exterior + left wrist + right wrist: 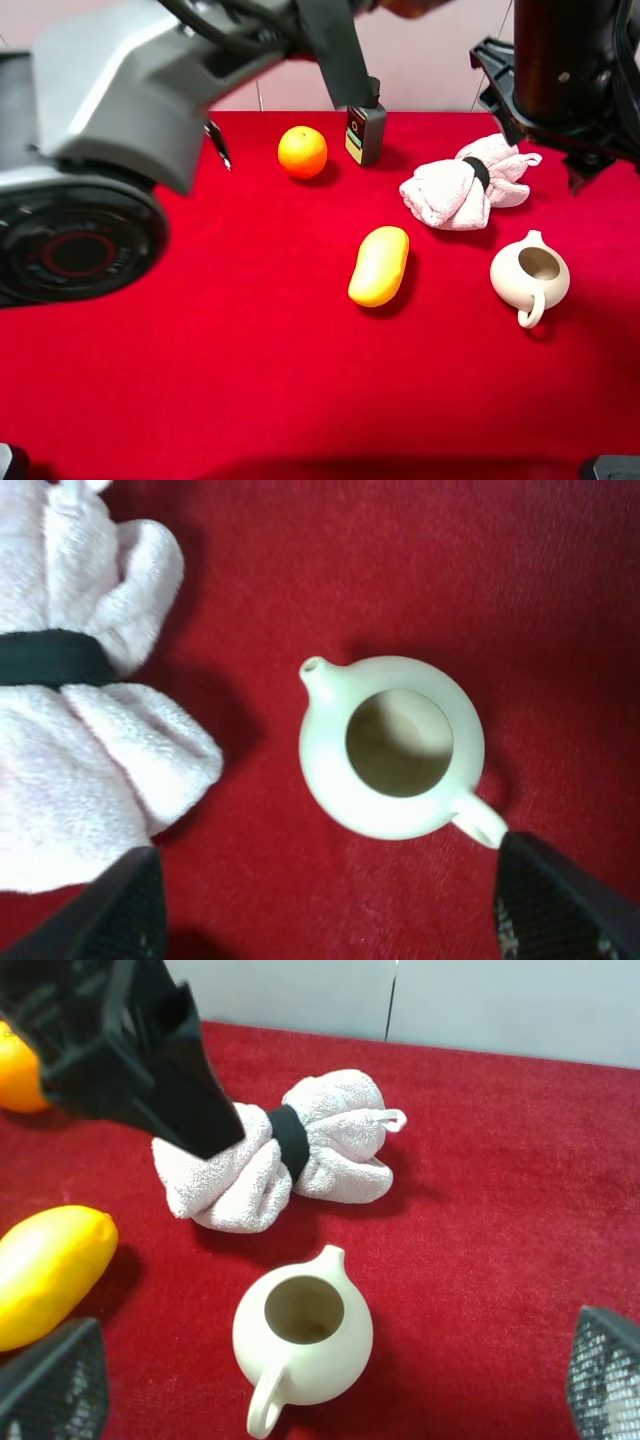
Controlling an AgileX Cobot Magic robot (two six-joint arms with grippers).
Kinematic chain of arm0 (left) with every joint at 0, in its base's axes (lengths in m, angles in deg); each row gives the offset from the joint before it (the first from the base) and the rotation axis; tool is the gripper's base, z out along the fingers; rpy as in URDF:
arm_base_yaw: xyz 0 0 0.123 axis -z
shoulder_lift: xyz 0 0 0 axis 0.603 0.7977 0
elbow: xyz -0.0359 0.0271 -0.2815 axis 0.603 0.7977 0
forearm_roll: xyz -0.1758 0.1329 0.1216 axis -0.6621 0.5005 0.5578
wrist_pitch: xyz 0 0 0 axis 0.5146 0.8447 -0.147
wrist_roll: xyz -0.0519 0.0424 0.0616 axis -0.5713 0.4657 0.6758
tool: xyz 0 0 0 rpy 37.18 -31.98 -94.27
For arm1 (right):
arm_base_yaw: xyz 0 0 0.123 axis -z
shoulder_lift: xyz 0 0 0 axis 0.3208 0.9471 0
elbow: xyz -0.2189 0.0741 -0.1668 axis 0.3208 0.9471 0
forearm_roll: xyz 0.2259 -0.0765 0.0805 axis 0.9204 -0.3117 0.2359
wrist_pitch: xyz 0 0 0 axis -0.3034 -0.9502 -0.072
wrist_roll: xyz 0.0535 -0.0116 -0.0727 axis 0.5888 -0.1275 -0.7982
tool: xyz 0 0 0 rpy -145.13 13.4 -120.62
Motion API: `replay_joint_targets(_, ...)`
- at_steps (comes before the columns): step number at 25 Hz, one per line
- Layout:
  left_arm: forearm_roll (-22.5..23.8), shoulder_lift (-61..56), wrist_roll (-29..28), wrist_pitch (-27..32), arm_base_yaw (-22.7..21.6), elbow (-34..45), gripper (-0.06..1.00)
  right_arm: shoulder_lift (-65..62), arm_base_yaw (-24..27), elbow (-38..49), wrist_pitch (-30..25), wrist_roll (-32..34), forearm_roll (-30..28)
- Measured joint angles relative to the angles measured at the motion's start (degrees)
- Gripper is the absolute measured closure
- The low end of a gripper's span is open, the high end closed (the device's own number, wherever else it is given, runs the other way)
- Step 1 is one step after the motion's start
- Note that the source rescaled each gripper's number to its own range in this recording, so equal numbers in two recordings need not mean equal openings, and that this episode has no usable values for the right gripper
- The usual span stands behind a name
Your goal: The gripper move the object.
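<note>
In the exterior high view the left gripper (549,155) is hanging over the far right of the red cloth (200,380), with its arm crossing over from the left side. Its two black fingers are standing apart, one above the pink towel (465,190) and one farther right. The cream pitcher (529,272) is sitting upright on the cloth, right of the yellow mango (379,266) and near-right of the towel, with its spout pointing far and its handle pointing near; nothing is touching it. In the left wrist view the camera is looking almost straight down into the pitcher's open mouth. The fingers (120,910) are showing wide apart with only cloth between them, and the handle's end is appearing close to one fingertip, though the height gap cannot be read there. In the right wrist view the right gripper (330,1360) is facing the pitcher from the near side, its fingers also spread wide and gripping nothing. I am judging this as the approach before the grasp, since the pitcher is not yet held. The next move is calling for the left gripper to centre over the round body, drop so that the fingers straddle it clear of handle and towel, then close.
</note>
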Motion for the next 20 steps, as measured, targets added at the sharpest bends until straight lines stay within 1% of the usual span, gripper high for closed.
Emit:
replay_joint_targets(7, 2.4, -6.7, -0.4, 0.0, 0.0, 8.7, 0.29, 0.0, 0.0, 0.0, 0.0, 0.0, 0.0)
replay_joint_targets(11, 2.7, -11.4, -0.6, 0.0, 0.0, 14.2, 0.29, 0.0, 0.0, 0.0, 0.0, 0.1, 0.0)
replay_joint_targets(12, 2.7, -13.9, -0.7, 0.0, 0.0, 17.2, 0.29, 0.0, 0.0, 0.0, 0.0, 0.1, 0.0)
replay_joint_targets(14, 2.7, -16.4, -0.8, 0.0, 0.0, 20.0, 0.29, 0.0, 0.0, 0.0, 0.0, 0.1, 0.0)
replay_joint_targets(20, 2.7, -21.9, -2.6, 0.0, 0.0, 25.2, 0.29, 0.0, 0.0, 0.0, 0.0, 0.1, 0.0)
